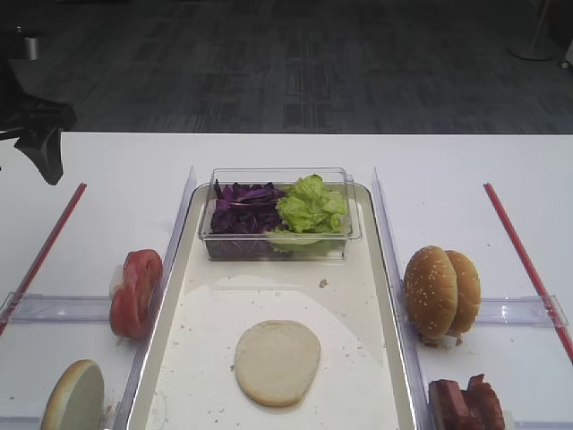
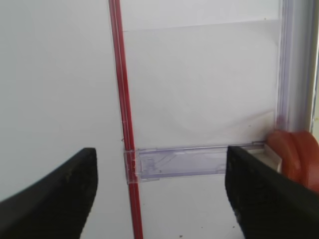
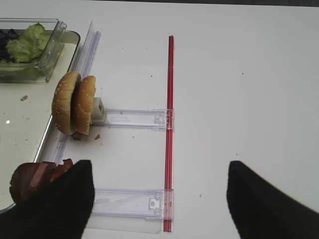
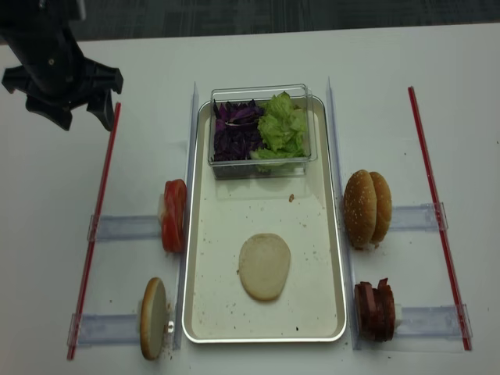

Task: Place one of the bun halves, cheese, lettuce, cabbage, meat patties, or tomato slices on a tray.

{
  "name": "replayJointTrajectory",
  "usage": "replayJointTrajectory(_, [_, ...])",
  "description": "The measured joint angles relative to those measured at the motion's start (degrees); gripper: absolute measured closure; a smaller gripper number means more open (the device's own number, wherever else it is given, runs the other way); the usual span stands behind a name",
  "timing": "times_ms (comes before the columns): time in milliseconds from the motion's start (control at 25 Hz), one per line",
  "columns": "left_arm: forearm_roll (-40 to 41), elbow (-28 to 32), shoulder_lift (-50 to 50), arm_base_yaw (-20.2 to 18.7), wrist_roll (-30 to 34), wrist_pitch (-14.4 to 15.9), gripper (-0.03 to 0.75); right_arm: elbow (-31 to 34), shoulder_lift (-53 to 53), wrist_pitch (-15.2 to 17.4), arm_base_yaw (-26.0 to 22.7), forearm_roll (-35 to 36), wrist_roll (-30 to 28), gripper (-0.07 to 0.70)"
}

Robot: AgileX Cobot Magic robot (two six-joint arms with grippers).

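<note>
A pale bun half (image 4: 264, 266) lies flat on the silvery tray (image 4: 328, 234). A second bun half (image 4: 153, 318) stands on edge left of the tray, with tomato slices (image 4: 173, 215) behind it. Cabbage (image 4: 234, 129) and lettuce (image 4: 283, 125) fill a clear box at the tray's far end. Meat patties (image 4: 375, 310) stand to the right. No cheese shows. My left gripper (image 4: 83, 119) hovers open and empty over the far left table, well behind the tomato slices (image 2: 296, 159). My right gripper (image 3: 159, 199) is open and empty, right of the meat patties (image 3: 35, 179).
Two sesame buns (image 4: 367, 208) stand on edge right of the tray. Red strips (image 4: 98, 211) (image 4: 437, 211) and clear plastic rails (image 4: 121, 226) border both sides. Crumbs dot the tray floor. The table's far edge runs behind the box.
</note>
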Motion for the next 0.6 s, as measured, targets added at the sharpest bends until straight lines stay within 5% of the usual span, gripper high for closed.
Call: replayJointTrajectory(600, [-0.6,2.1,-9.5,0.0,0.4,0.3,0.223,0.0,0.0,0.0,0.0,0.0,0.2,0.061])
